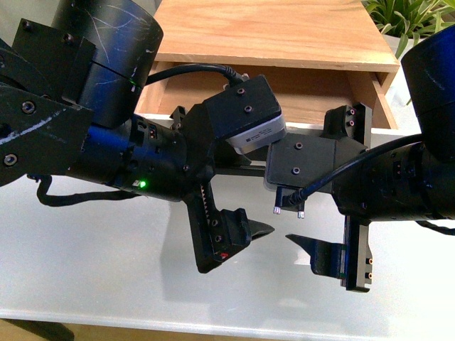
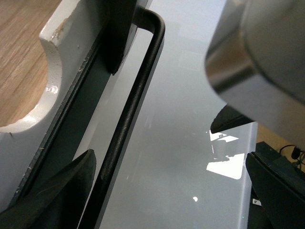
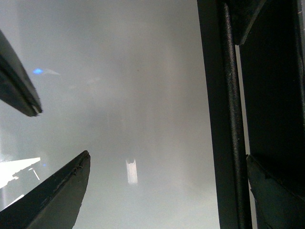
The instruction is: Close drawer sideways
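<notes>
Drawer (image 1: 306, 96) sits pulled out from under the wooden cabinet top (image 1: 270, 32), its white front panel (image 2: 52, 67) towards the robot, above the white table (image 1: 106, 263). The black bar handle (image 2: 128, 109) runs along that panel, past the semicircular notch (image 2: 24, 95). The left gripper (image 2: 170, 159) and right gripper (image 3: 167, 157) lie sideways before the panel, their tips pointing at each other and close together. Both have their jaws spread wide, clamping nothing. In each wrist view the bar passes between the fingers, just beside the one nearer the panel; whether they touch cannot be told.
</notes>
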Controlling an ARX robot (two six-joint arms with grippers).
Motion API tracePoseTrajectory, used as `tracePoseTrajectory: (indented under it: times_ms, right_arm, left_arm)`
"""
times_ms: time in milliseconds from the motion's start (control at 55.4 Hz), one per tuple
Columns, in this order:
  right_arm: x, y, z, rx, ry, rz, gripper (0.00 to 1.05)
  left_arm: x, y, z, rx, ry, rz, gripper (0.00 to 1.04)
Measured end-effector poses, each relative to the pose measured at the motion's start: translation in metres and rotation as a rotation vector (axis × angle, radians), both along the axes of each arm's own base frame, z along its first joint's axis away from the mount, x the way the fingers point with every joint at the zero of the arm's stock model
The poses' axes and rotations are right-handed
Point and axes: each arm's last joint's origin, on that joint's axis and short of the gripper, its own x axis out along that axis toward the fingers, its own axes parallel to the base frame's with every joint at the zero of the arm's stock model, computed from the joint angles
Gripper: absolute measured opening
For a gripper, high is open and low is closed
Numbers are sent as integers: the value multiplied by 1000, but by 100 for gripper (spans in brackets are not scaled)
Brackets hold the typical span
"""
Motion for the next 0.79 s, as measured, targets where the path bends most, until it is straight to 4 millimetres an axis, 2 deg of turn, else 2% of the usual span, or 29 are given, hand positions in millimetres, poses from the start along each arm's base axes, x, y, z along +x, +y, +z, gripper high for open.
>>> tracePoseTrajectory:
  times_ms: [433,794]
  right_arm:
    - [25,-7,8,29,-44,-89,96]
    - [55,-7,2,20,-65,-98,96]
  left_arm:
    - [20,-11,4,-8,-42,18,96]
    - [55,-27,5,-10,-43,21,96]
